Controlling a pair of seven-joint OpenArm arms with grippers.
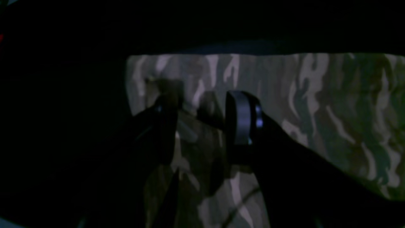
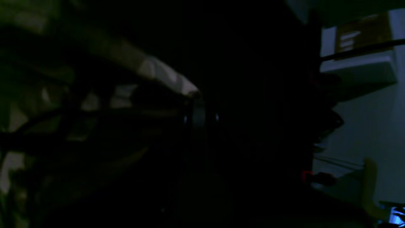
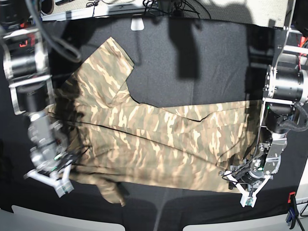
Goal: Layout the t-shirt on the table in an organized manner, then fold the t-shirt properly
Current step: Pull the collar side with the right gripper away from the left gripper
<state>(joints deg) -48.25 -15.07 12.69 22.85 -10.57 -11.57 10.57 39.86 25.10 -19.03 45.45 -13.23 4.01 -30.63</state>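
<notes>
The camouflage t-shirt (image 3: 159, 139) lies spread lengthwise across the black table (image 3: 192, 57), one sleeve pointing to the far left and some cloth bunched at the near left. My left gripper (image 3: 238, 175) hovers at the shirt's near right corner. In the left wrist view its fingers (image 1: 242, 117) stand apart over flat fabric (image 1: 316, 104), so the left gripper (image 1: 205, 110) is open. My right gripper (image 3: 67, 163) sits at the shirt's left end. The right wrist view is very dark, but a strip of shirt (image 2: 152, 68) runs up to the shut right gripper (image 2: 199, 117).
A red and blue clamp (image 3: 291, 207) grips the table's near right edge. Cables and a white tag (image 3: 137, 23) line the far edge. Light table corners (image 3: 53, 221) show at the front. A white shelf (image 2: 357, 69) stands beyond the table in the right wrist view.
</notes>
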